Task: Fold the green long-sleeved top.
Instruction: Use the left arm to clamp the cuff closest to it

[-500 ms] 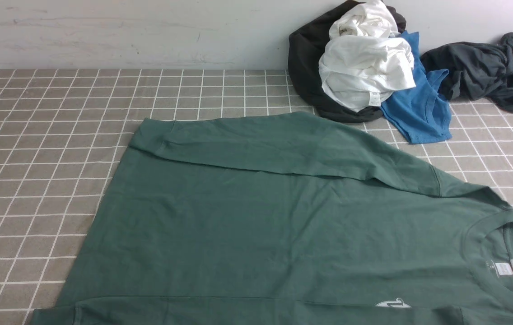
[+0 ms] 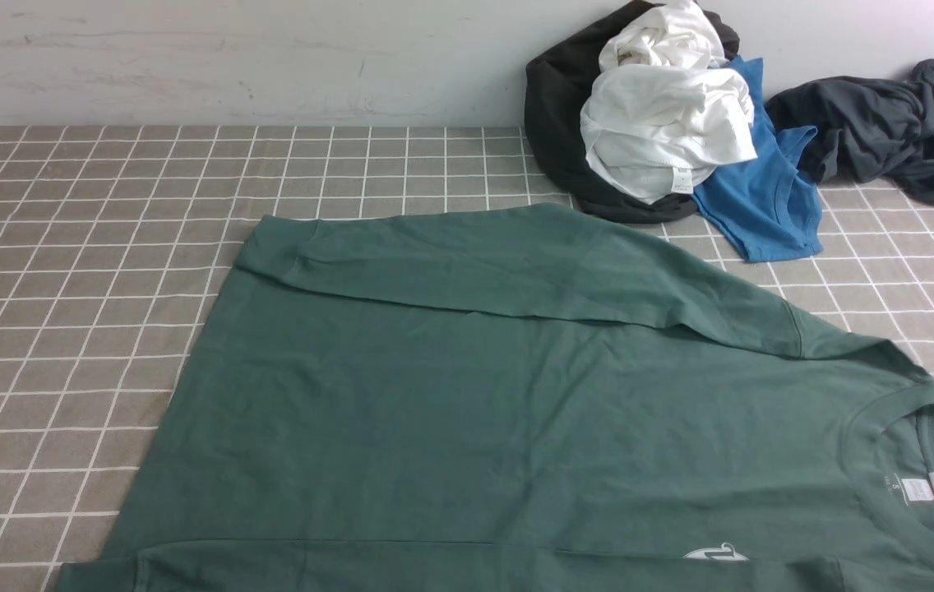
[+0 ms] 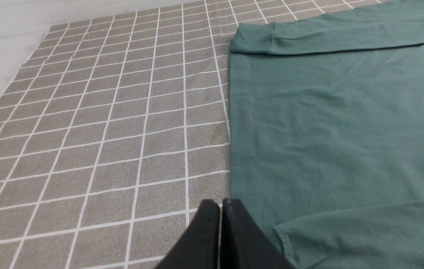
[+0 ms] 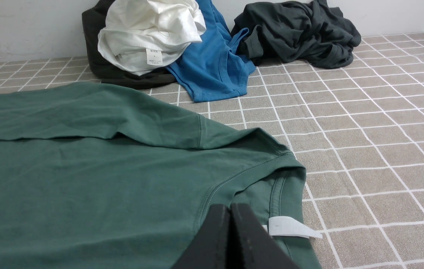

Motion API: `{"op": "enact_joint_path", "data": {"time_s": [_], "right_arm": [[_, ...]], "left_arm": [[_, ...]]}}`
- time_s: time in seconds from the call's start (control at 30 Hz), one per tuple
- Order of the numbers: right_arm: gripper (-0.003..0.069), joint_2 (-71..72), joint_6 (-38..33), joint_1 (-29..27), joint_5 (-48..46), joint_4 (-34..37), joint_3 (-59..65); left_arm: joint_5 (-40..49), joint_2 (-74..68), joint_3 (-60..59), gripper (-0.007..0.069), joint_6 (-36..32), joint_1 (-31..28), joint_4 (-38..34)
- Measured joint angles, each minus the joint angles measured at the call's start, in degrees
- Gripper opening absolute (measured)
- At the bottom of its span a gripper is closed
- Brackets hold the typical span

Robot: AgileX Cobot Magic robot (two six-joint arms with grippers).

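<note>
Green top (image 2: 467, 411): soft, light, limp jersey, flat on bench (image 2: 105, 247); probably best pinched at hem (image 3: 237, 112) and collar (image 4: 271, 164); both jaws clenched, empty.

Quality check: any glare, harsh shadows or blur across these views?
Front view: soft even light, no glare, green top sharp. Left wrist view: left pincer dark, little detail. Right wrist view: right pincer likewise dark; fabric crisp.

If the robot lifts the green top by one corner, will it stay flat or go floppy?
Probably floppy: the green long-sleeved top lies in soft wrinkles, and its sleeve drapes folded over the body. Pushed, it would likely bunch up on the checked tablecloth rather than slide whole.
</note>
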State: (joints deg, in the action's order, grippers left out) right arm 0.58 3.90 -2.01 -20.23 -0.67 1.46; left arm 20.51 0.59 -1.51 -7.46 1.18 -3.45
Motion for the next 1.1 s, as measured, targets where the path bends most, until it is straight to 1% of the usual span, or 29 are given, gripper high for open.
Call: {"op": "enact_joint_path", "data": {"time_s": [0.9,1.1], "right_arm": [[-0.0015,0.00,0.25,0.00,0.00,0.05,0.00],[-0.0015,0.00,0.25,0.00,0.00,0.05,0.00]], "left_arm": [[0.00,0.00,0.00,-0.0007,0.00,0.00,0.00],[-0.10,0.00,0.00,-0.0007,0.00,0.00,2.57]]}}
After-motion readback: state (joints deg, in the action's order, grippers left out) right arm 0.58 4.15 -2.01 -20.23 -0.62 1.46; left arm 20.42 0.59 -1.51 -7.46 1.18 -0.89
